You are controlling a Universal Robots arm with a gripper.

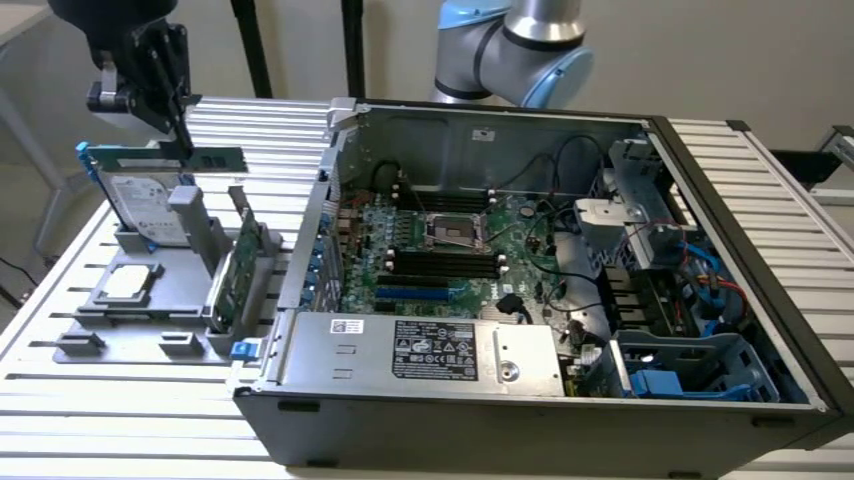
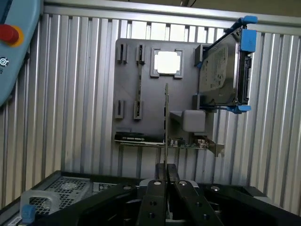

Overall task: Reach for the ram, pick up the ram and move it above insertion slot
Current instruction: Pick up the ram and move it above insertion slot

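So the gripper (image 1: 171, 110) is up in the air over the exterior view's left side, above the grey parts holder (image 1: 100, 310), and its fingers are pressed together on the ram (image 1: 200, 157). The stick is clear of the holder, hanging level under the gripper with its long edge running sideways. In the wrist view the ram (image 2: 166, 122) shows edge-on as a thin line running straight out from between the two black fingers (image 2: 157, 181).

Below it on the holder: a hard drive (image 1: 140, 205) with blue rails standing upright, a silver processor chip (image 1: 130, 281) lying flat in its pocket, and a taller green card (image 1: 238, 280) standing on edge toward the computer.

The whole setup sits on a table (image 1: 80, 400) made of ribbed aluminium slats. The open computer case (image 1: 534, 300) takes up most of the middle and the exterior view's right, with the motherboard (image 1: 441, 260), black memory slots (image 1: 447, 262) and a pile of cables showing, plus a power supply (image 1: 427, 350) with a label along the near edge. Behind it there's the arm's silver and light blue joint (image 1: 514, 50), a plain pale wall and a couple of dark poles. A light blue pendant with a red button (image 2: 9, 34) sits at the edge of the wrist view.
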